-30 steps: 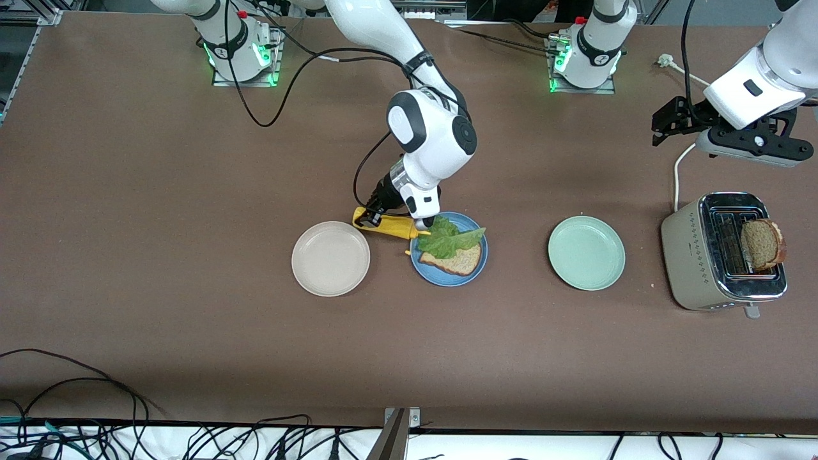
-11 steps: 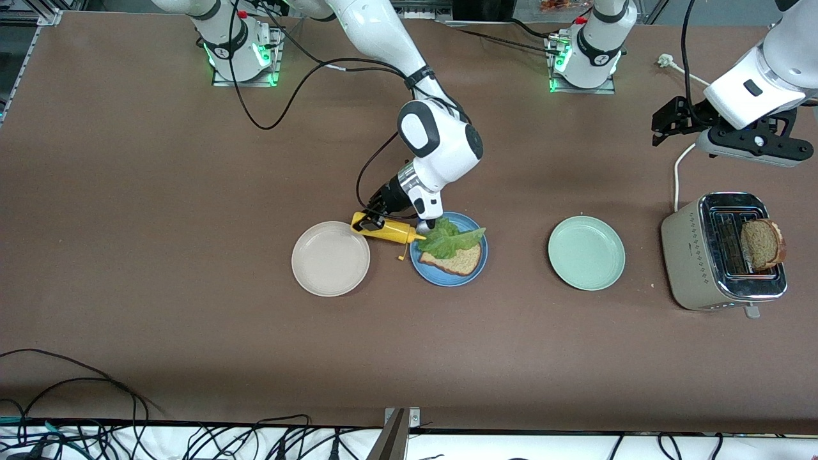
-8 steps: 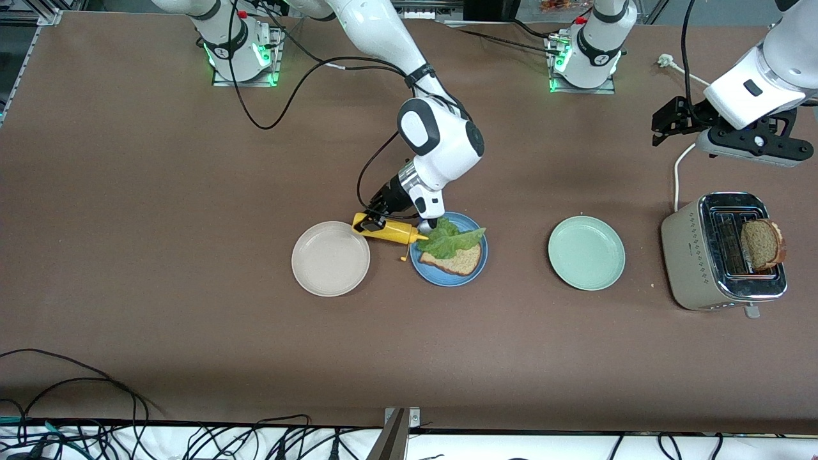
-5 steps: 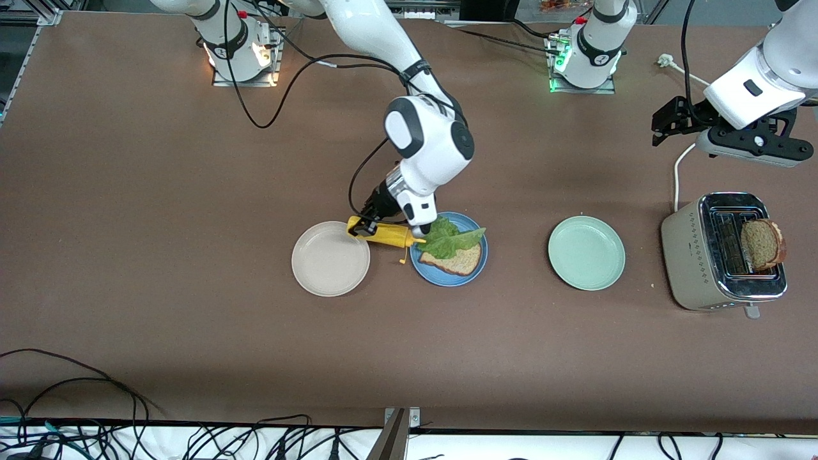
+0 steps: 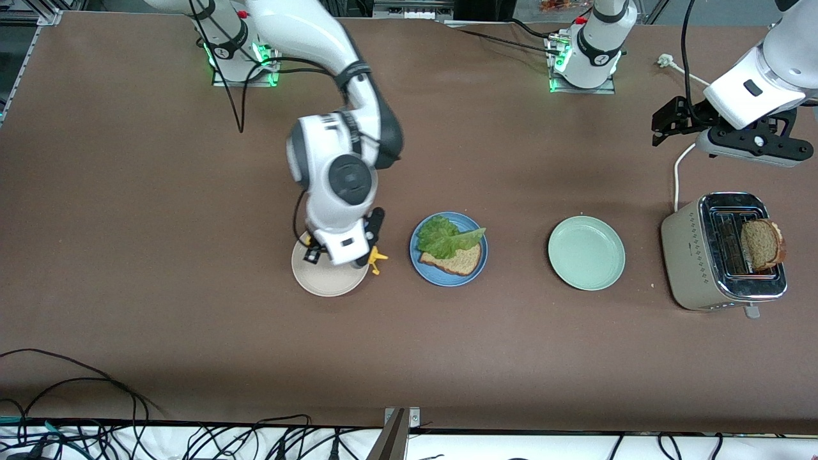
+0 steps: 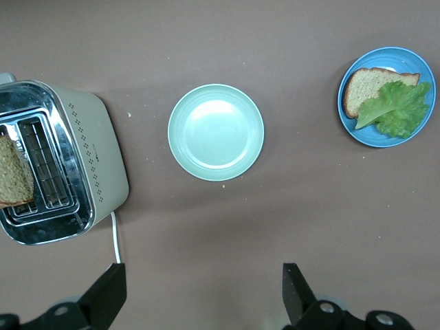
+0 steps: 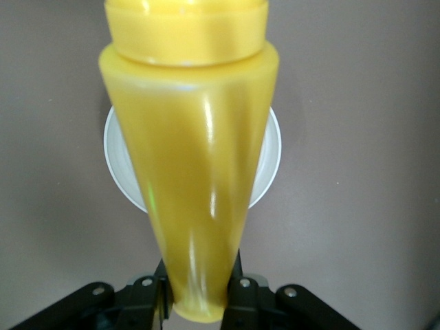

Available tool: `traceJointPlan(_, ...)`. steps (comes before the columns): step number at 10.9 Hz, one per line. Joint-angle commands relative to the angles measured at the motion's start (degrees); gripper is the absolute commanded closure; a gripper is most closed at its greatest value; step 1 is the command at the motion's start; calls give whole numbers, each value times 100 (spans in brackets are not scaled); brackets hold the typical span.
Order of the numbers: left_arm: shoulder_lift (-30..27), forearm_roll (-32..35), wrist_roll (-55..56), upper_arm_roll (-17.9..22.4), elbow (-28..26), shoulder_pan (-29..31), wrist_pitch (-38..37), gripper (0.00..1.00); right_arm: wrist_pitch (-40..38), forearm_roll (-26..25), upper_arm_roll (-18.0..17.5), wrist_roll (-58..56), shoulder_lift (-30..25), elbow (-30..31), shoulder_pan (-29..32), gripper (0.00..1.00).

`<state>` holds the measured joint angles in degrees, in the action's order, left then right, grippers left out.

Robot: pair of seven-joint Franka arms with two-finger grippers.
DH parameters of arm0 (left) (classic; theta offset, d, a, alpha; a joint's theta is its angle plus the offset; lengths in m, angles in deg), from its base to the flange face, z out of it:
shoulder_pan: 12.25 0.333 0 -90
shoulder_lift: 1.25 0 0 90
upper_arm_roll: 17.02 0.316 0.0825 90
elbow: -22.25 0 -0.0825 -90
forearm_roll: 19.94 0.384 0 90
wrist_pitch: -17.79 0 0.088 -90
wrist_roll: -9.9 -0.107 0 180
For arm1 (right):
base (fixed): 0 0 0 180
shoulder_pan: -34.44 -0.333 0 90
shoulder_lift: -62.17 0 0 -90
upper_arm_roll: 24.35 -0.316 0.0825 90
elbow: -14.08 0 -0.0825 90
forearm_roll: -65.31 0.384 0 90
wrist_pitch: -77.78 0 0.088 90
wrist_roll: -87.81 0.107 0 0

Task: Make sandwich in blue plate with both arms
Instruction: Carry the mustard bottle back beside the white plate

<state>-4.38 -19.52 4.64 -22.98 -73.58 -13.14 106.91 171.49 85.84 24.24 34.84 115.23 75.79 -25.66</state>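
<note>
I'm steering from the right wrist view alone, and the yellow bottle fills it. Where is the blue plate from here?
Observer: The right gripper holds the yellow bottle over the cream plate. The blue plate lies beside that plate, toward the left arm's end of the table.
Operator: What is on it?
Observer: One bread slice with a lettuce leaf on top, and no second slice.
Operator: Where is the other slice?
Observer: The second slice stands in the toaster. The left gripper hangs open over bare table near it.
</note>
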Motion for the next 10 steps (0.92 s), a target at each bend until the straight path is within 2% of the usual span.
traceJointPlan(1, -38, 125, 26, 7, -24, -26, 26, 0, -2, 83, -1392, -573, -769, 184, 1346, 100)
traceJointPlan(2, -38, 125, 26, 7, -24, -26, 26, 0, -10, 101, -1875, -810, -884, 184, 1891, 100)
traceJointPlan(3, -38, 125, 26, 16, -24, -26, 26, 0, -45, 275, -2150, -1047, -920, 184, 2271, 100)
traceJointPlan(5, -38, 125, 26, 16, -24, -26, 35, 0, -89, 889, -2449, -1539, -929, 192, 2860, 100)
traceJointPlan(6, -38, 125, 26, 16, -24, -26, 26, 0, -90, 1057, -2730, -1811, -929, 219, 3229, 100)
traceJointPlan(8, -38, 125, 26, 16, -24, -26, 26, 0, -90, 1190, -3450, -2330, -920, 324, 4046, 100)
traceJointPlan(10, -38, 125, 26, 7, -24, -26, 26, 0, -90, 1191, -4021, -2953, -850, 351, 4749, 100)
